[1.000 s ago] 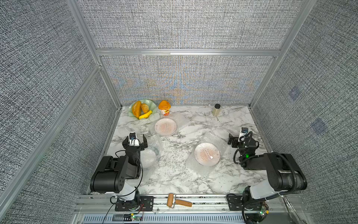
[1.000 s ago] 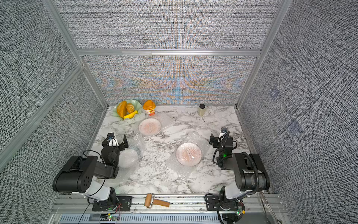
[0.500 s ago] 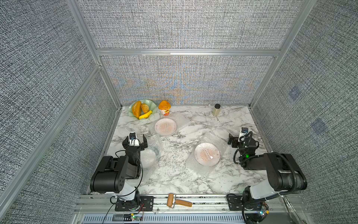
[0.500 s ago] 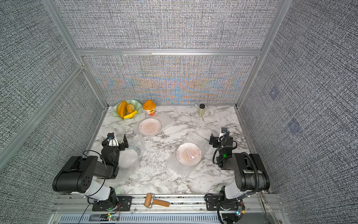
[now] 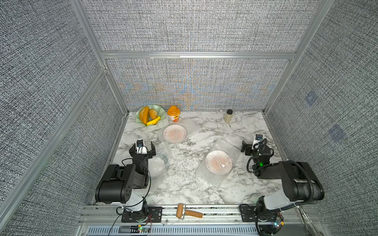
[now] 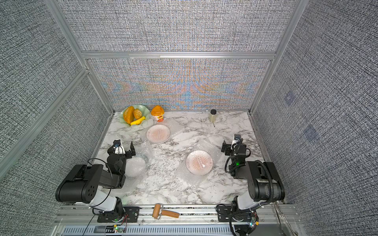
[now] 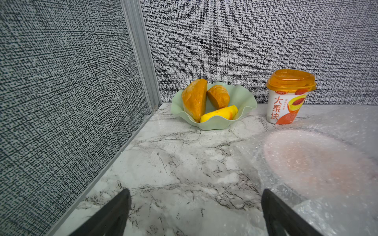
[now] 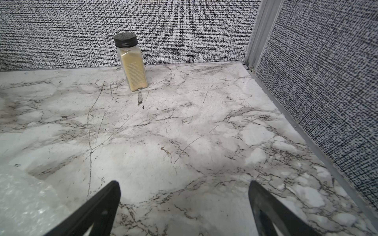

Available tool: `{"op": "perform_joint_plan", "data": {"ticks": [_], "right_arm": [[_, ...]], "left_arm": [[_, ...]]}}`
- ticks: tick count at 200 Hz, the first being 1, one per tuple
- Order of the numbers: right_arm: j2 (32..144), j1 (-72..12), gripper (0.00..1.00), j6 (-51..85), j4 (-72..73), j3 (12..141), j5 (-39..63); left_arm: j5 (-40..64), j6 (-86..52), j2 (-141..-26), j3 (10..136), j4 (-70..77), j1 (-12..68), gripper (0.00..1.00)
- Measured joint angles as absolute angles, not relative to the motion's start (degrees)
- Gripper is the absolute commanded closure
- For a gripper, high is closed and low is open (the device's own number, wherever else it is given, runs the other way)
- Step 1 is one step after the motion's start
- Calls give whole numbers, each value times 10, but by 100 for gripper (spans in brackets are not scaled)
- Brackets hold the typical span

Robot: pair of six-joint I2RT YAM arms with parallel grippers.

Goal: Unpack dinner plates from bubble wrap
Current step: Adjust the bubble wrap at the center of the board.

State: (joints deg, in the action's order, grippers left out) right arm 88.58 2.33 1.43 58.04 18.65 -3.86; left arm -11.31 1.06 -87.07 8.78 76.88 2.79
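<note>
1. While both arms sit folded back toward the front rail, the left gripper (image 5: 143,144) and the right gripper (image 8: 184,206) hang with jaws spread wide and nothing between them, low over the marble table (image 5: 184,190)
2. Three dinner plates lie flat and well apart: the far plate (image 5: 175,133) just in front of the orange-lidded cup (image 5: 173,113), the right plate (image 5: 218,165) near the right arm, and the left plate (image 5: 158,166) partly hidden behind the left arm
3. Each plate looks hazy, so the bubble wrap (image 5: 204,179) seems to lie over it; the sheets reach past the rims, leaving loose corners that look easiest to pinch
4. Unpacking looks not yet begun; each arm has a wrapped plate on its own side
5. The green dish (image 5: 141,121) and the spice jar (image 5: 228,115) stand along the back wall, clear of the sheets
</note>
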Motion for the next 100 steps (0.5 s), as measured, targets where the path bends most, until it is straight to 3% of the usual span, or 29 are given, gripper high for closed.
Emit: {"op": "perform_joint_plan", "data": {"ticks": [49, 100], "right_arm": [[714, -1, 1, 23, 469, 217, -77], [583, 0, 1, 172, 319, 271, -117]], "left_arm": [[-185, -28, -701, 141, 616, 29, 1], [-178, -226, -595, 223, 408, 28, 1]]}}
